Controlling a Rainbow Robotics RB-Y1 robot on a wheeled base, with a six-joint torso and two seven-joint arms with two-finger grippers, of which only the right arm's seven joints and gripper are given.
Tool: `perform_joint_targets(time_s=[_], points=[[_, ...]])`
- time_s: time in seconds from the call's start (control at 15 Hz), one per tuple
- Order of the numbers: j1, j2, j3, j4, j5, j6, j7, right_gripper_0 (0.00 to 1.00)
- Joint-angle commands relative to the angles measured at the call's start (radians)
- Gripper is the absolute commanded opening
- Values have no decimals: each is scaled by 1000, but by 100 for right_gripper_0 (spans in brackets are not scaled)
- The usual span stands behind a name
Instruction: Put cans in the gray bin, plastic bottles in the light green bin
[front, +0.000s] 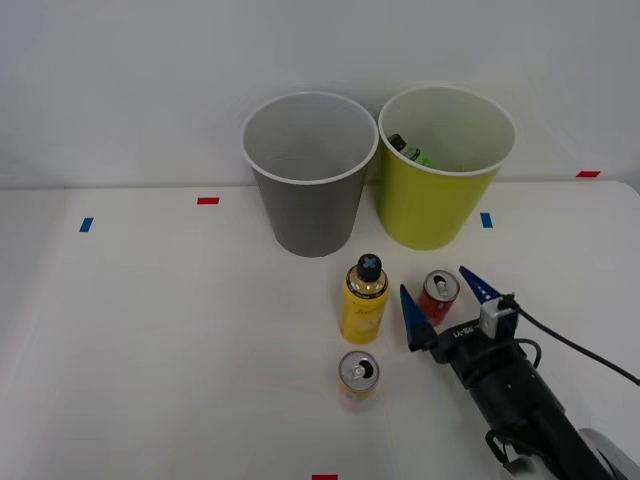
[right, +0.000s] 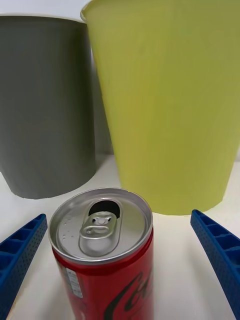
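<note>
Standing upright on the white table (front: 150, 330), the red can (front: 439, 293) is sitting between the two blue fingers of the right gripper (front: 445, 295), which is reaching in from the near right. The fingers are spread wide, one on each side of the can, and neither is touching it; the hand is released and grasping nothing. From the wrist, the red can (right: 107, 250) is showing its silver pull-tab top, with a blue ribbed finger (right: 20, 260) well clear on one side and the other much closer on the opposite side.

Just to the left of the red can, the yellow bottle (front: 365, 300) with its black cap is standing upright, apart from the can. Nearer than the bottle, the pale orange can (front: 358, 377) is also standing, silver top up, just beside the bottle's base.

At the far side of the table, the gray bin (front: 308, 185) and the light green bin (front: 440, 185) are standing side by side, gray on the left, green on the right, nearly touching at the rims. The green bottle (front: 408, 150) with a dark cap is lying inside the light green bin, against its left wall. In the wrist view the gray bin (right: 47, 110) and the light green bin (right: 170, 105) are rising right behind the red can.
</note>
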Motion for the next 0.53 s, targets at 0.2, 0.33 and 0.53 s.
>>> perform_joint_targets(time_s=[0.2,0.33,0.53], points=[[-20,14,8,0,6,21,2,100],[-27,15,7,0,5,33,8,100],[-28,14,2,0,-3,33,18,11]])
